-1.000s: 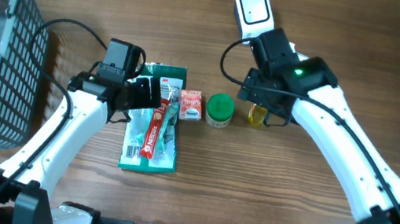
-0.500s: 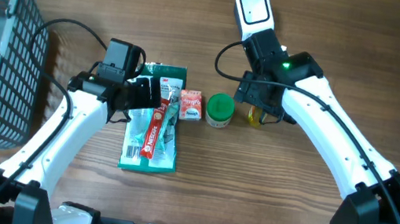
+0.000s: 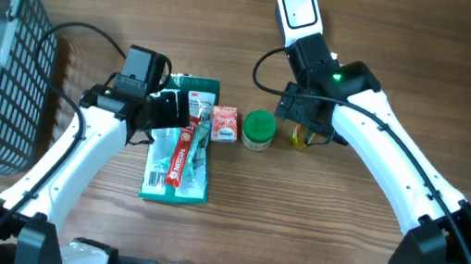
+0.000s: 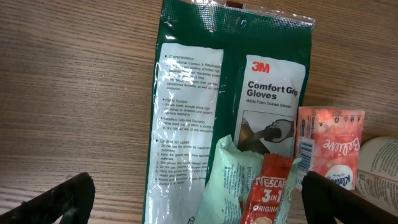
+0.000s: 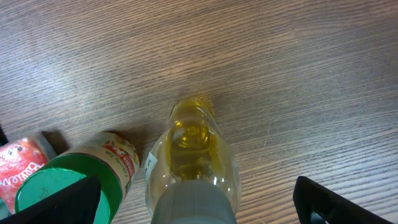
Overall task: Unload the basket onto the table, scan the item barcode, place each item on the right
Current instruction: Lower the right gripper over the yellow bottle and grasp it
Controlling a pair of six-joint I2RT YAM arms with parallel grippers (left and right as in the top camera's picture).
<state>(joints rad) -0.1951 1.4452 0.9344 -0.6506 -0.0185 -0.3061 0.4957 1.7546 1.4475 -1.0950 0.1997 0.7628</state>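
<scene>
Gloves pack [image 3: 159, 175], one, green, lies flat at mid-table, right of the one grey basket [image 3: 31, 45]. On the pack rest one red sachet [image 3: 180, 154] and one pale green pouch [image 3: 202, 146]. The left gripper [image 3: 173, 111] hangs over it, jaws wide. Next in the row come one pink packet [image 3: 225, 123], one green-lidded jar [image 3: 259, 129] and one yellow bottle [image 3: 301, 140]. The right gripper [image 3: 309, 124] is spread wide above the bottle. One white scanner [image 3: 297, 12] lies behind.

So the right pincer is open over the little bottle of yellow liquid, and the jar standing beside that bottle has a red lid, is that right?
Not quite: the jar has a green lid, not a red one, as the right wrist view shows. The rest holds: the right pincer is open over the bottle of yellow liquid, and the jar stands beside that bottle.
</scene>
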